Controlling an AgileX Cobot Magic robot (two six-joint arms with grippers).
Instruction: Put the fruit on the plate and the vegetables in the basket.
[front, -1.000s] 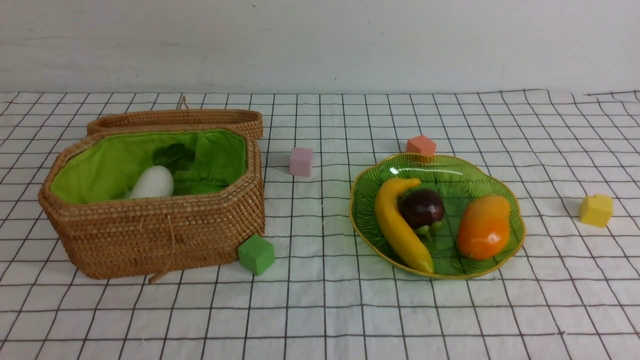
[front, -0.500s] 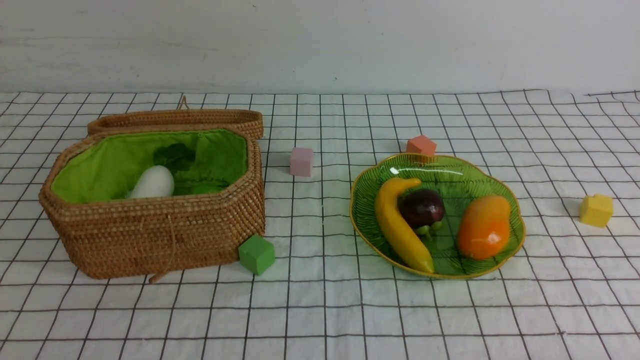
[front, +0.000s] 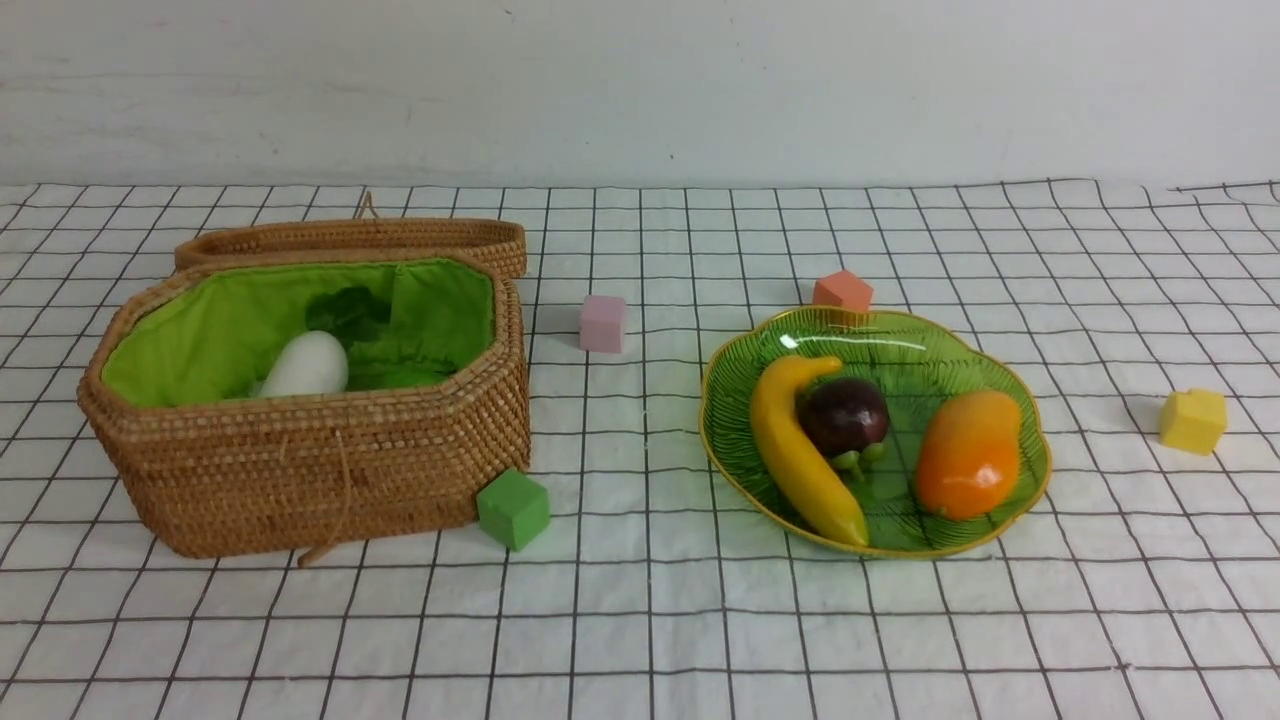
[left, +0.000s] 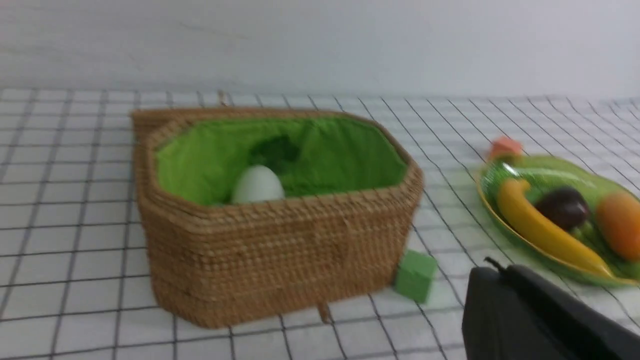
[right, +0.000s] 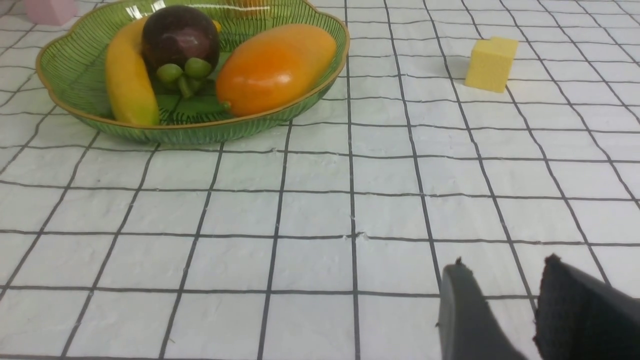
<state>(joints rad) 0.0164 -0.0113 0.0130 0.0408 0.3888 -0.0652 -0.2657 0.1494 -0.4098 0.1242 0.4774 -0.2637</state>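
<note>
The banana (front: 800, 450), mangosteen (front: 843, 415) and mango (front: 968, 452) lie on the green plate (front: 1030, 430) at the right. The open wicker basket (front: 300, 470) stands at the left. The white radish (front: 305, 365) lies inside it with dark green leaves behind; the carrot and cucumber are hidden. Neither gripper shows in the front view. In the left wrist view my left gripper (left: 492, 267) is shut and empty, drawn back from the basket (left: 280, 260) and the plate (left: 487, 197). In the right wrist view my right gripper (right: 505, 265) is open and empty over the cloth, well short of the plate (right: 65, 95).
The basket lid (front: 350, 238) lies behind the basket. A green cube (front: 512, 508) touches the basket's front right corner. A pink cube (front: 602, 323) sits between basket and plate, an orange cube (front: 842, 290) behind the plate, and a yellow cube (front: 1192, 420) at far right.
</note>
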